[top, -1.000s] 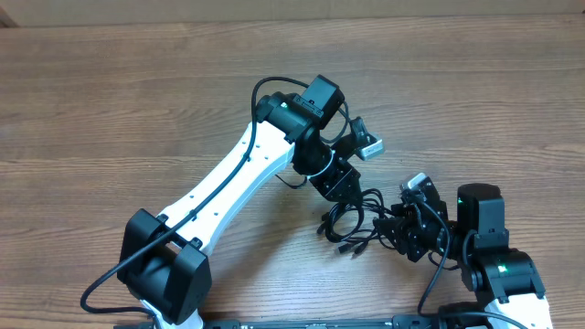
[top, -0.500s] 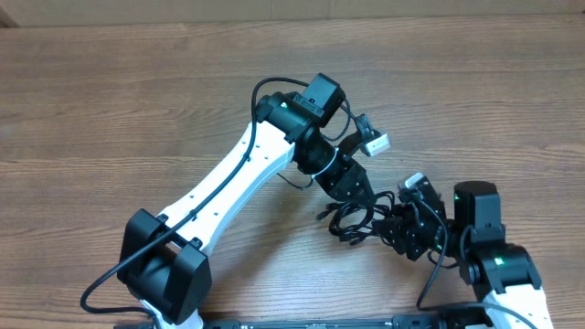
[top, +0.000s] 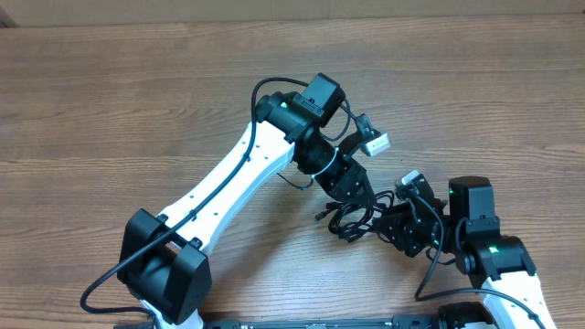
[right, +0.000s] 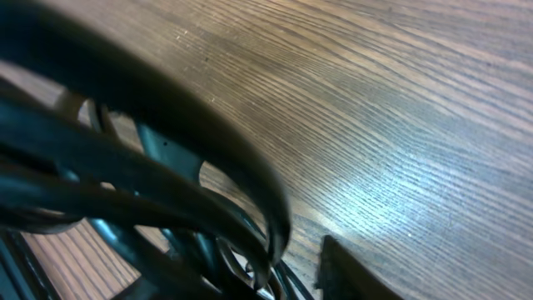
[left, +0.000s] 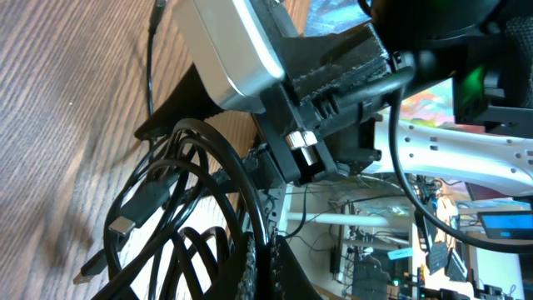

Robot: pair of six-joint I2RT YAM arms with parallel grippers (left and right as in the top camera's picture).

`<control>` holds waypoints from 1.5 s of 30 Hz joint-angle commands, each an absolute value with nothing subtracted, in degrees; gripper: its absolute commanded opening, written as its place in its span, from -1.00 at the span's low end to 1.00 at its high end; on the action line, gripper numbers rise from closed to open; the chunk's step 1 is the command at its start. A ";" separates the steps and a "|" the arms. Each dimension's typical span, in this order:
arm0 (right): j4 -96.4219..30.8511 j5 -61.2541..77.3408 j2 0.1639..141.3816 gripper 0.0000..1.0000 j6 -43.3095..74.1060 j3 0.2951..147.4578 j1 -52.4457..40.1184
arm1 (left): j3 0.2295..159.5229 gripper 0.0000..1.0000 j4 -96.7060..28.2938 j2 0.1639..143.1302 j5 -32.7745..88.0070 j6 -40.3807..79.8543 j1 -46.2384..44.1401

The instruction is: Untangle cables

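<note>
The cables [top: 350,221] hang as a knot of thin black loops above the wooden table [top: 137,100], between the two grippers. My left gripper [top: 355,194] comes down on the knot from above and is shut on one black cable [left: 265,250]. In the left wrist view more loops [left: 179,196] spread below, one ending in a black plug [left: 123,223]. My right gripper [top: 391,223] is at the knot's right side. In the right wrist view blurred cables [right: 125,167] fill the space between its jaws, and its right finger [right: 350,273] stands clear of them, so it is open.
The left arm [top: 228,183] runs from the front left up to the middle. The right arm [top: 480,247] stands at the front right, its white camera housing [left: 233,50] close in front of the left wrist camera. Bare wood lies to the left and far side.
My left gripper has shifted a little right with its cable, and the knot has bunched up toward the right gripper. The right arm has come down a little.
</note>
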State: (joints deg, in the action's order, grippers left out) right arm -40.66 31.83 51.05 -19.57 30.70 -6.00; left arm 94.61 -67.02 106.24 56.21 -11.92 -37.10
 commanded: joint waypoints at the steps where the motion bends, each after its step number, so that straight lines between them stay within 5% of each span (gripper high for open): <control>1: -40.05 31.57 50.63 -0.34 -19.75 32.01 -6.02 | 95.42 -0.92 -66.83 105.25 54.98 -11.07 -36.64; 6: -39.29 31.57 50.63 -0.93 -18.35 32.01 -6.02 | 95.42 -0.91 -66.81 105.25 55.05 -9.80 -36.60; 15: -39.16 31.57 50.63 -0.93 -18.22 32.03 -6.02 | 95.42 -0.92 -66.81 105.25 45.15 -6.48 -36.29; 27: -39.81 31.59 50.63 -0.93 -18.24 32.77 -6.02 | 95.42 -0.91 -67.44 105.25 17.23 15.42 -36.29; 45: -40.01 26.59 50.37 -0.93 -14.79 33.15 -6.02 | 95.42 -0.91 -73.08 105.25 4.05 23.38 -36.10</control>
